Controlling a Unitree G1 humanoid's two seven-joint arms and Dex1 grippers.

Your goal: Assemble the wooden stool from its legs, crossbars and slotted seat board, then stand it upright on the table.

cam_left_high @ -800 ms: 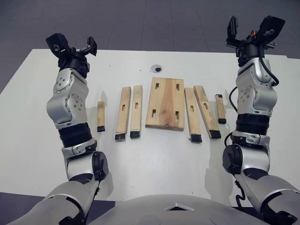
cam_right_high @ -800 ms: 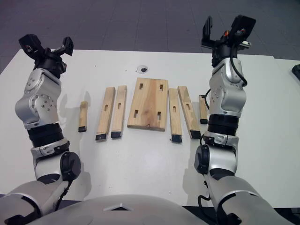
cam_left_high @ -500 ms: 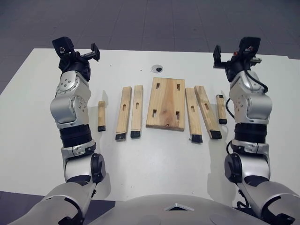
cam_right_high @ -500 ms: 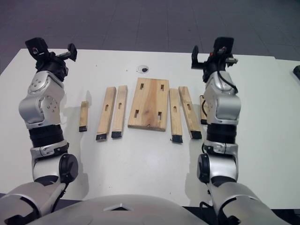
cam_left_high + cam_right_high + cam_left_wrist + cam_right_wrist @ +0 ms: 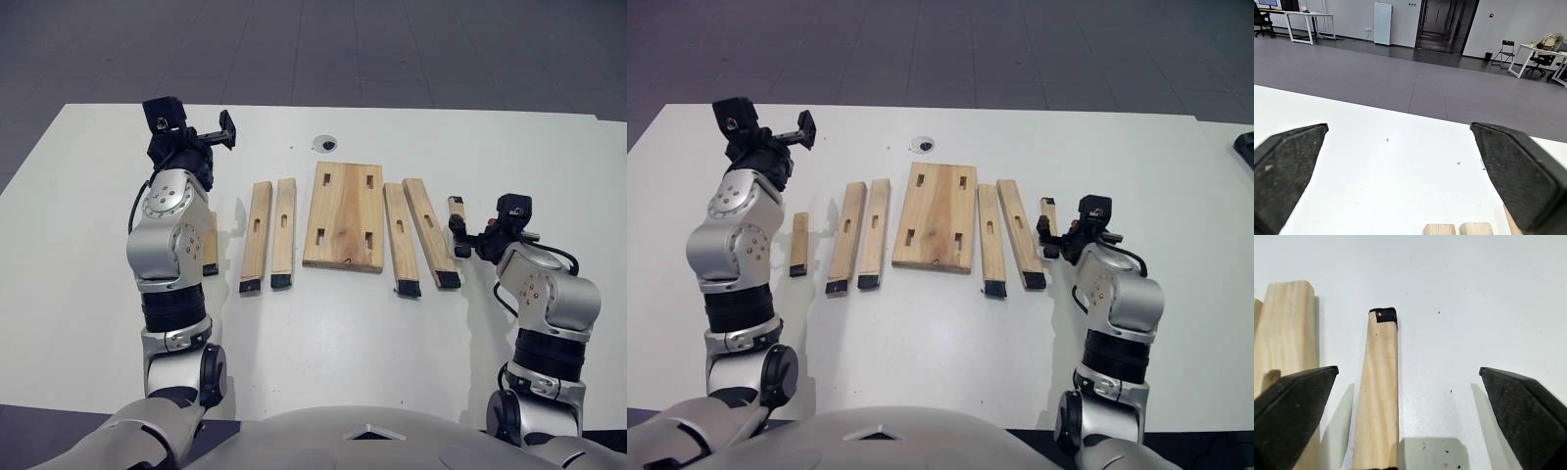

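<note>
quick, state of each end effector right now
Left end effector: open, holding nothing.
Right end effector: open, holding nothing, at the short crossbar.

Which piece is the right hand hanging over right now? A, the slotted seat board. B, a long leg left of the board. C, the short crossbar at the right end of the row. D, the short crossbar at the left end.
C: the right wrist view looks down past the open right hand onto that short crossbar.
</note>
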